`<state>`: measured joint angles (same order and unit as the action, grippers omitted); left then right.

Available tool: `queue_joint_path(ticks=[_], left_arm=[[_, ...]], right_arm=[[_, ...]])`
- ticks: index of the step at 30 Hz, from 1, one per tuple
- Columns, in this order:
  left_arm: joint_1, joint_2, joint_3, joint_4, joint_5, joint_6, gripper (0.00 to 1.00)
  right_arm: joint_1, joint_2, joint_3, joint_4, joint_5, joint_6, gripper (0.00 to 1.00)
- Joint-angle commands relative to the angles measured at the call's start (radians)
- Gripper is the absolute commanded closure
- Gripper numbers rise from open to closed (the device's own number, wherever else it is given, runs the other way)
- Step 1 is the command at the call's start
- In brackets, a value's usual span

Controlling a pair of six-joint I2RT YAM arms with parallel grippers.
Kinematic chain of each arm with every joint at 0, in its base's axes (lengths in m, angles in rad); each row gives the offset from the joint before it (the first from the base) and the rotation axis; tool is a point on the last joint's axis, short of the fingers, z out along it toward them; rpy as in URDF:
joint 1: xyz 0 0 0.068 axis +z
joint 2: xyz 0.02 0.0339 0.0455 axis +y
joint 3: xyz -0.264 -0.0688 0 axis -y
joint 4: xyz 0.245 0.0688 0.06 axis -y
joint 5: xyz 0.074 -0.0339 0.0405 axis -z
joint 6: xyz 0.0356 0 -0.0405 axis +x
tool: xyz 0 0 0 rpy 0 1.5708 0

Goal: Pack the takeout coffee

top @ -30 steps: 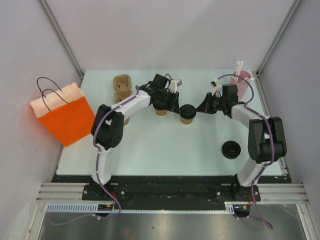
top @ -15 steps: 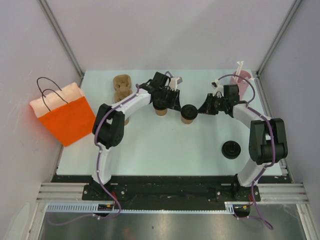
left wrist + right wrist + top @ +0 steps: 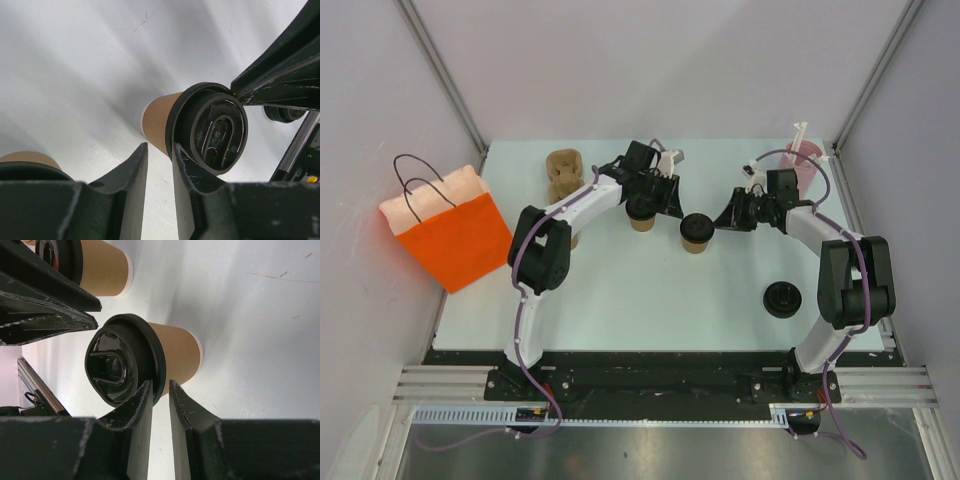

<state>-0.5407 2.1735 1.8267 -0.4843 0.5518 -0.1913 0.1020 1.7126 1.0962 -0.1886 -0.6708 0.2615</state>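
Observation:
Two tan paper cups with black lids stand at the table's middle back. One cup (image 3: 641, 216) sits under my left wrist and shows low left in the left wrist view (image 3: 25, 159). The other cup (image 3: 695, 233) stands free between my grippers, seen in the left wrist view (image 3: 159, 119) and the right wrist view (image 3: 176, 352). My left gripper (image 3: 674, 209) (image 3: 160, 148) has its jaws nearly together and empty, tips just short of that cup's lid (image 3: 216, 128). My right gripper (image 3: 719, 221) (image 3: 160, 383) is likewise nearly shut and empty, one fingertip at the lid's rim.
An orange paper bag (image 3: 453, 231) stands at the table's left edge. A brown pulp cup tray (image 3: 563, 176) lies at the back left. A pink cylinder with white straws (image 3: 804, 155) stands at the back right. A loose black lid (image 3: 783, 298) lies front right.
Both grippers have opened a little at the middle cup's lid. The cups stay put.

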Motion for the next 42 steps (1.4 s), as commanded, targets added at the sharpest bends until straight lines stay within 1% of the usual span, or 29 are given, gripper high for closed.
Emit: queue_joint_path(ticks=[1, 5, 8, 10, 14, 16, 17, 18, 19, 20, 22, 23, 26, 30, 31, 34, 38, 42], left_arm=[[0.013, 0.008, 0.051, 0.013, -0.004, 0.015, 0.69], [0.018, 0.003, 0.054, 0.013, -0.012, 0.016, 0.69], [0.018, -0.011, 0.055, 0.013, -0.009, 0.023, 0.69], [0.018, -0.021, 0.059, 0.012, 0.005, 0.023, 0.68], [0.021, -0.052, 0.069, 0.006, 0.04, 0.024, 0.62], [0.024, -0.079, 0.081, 0.003, 0.063, 0.029, 0.59], [0.031, -0.09, 0.085, -0.002, 0.072, 0.029, 0.55], [0.038, -0.099, 0.086, -0.004, 0.091, 0.03, 0.52], [0.045, -0.124, 0.085, -0.007, 0.092, 0.029, 0.49], [0.062, -0.139, 0.08, -0.011, 0.092, 0.032, 0.45], [0.08, -0.182, 0.065, -0.017, 0.082, 0.046, 0.42], [0.099, -0.198, 0.059, -0.022, 0.077, 0.056, 0.39], [0.134, -0.248, 0.051, -0.065, 0.056, 0.07, 0.36], [0.18, -0.308, 0.023, -0.099, 0.024, 0.092, 0.36], [0.198, -0.322, 0.001, -0.105, 0.019, 0.095, 0.36], [0.228, -0.371, -0.049, -0.117, 0.014, 0.113, 0.36], [0.254, -0.415, -0.083, -0.131, 0.004, 0.144, 0.36], [0.26, -0.417, -0.104, -0.142, -0.056, 0.177, 0.36]], right_arm=[[0.005, -0.038, 0.06, 0.0, -0.016, 0.015, 0.75], [0.01, -0.039, 0.086, -0.023, -0.018, 0.007, 0.73], [-0.001, -0.048, 0.108, -0.067, 0.016, -0.007, 0.7], [0.005, -0.06, 0.137, -0.104, 0.066, -0.037, 0.66], [0.037, -0.119, 0.163, -0.15, 0.146, -0.093, 0.57], [0.094, -0.142, 0.169, -0.163, 0.2, -0.166, 0.52], [0.122, -0.16, 0.177, -0.169, 0.25, -0.198, 0.48], [0.148, -0.166, 0.18, -0.178, 0.275, -0.237, 0.48], [0.201, -0.172, 0.18, -0.19, 0.298, -0.298, 0.47], [0.226, -0.176, 0.183, -0.195, 0.333, -0.33, 0.45], [0.281, -0.173, 0.188, -0.207, 0.362, -0.392, 0.45], [0.294, -0.159, 0.195, -0.212, 0.394, -0.403, 0.45], [0.333, -0.124, 0.221, -0.241, 0.436, -0.438, 0.48], [0.387, -0.047, 0.269, -0.284, 0.505, -0.481, 0.5], [0.398, -0.033, 0.298, -0.31, 0.517, -0.485, 0.53], [0.419, 0.021, 0.343, -0.362, 0.56, -0.492, 0.58], [0.438, 0.045, 0.356, -0.384, 0.563, -0.501, 0.6], [0.45, 0.061, 0.364, -0.391, 0.577, -0.502, 0.69]])
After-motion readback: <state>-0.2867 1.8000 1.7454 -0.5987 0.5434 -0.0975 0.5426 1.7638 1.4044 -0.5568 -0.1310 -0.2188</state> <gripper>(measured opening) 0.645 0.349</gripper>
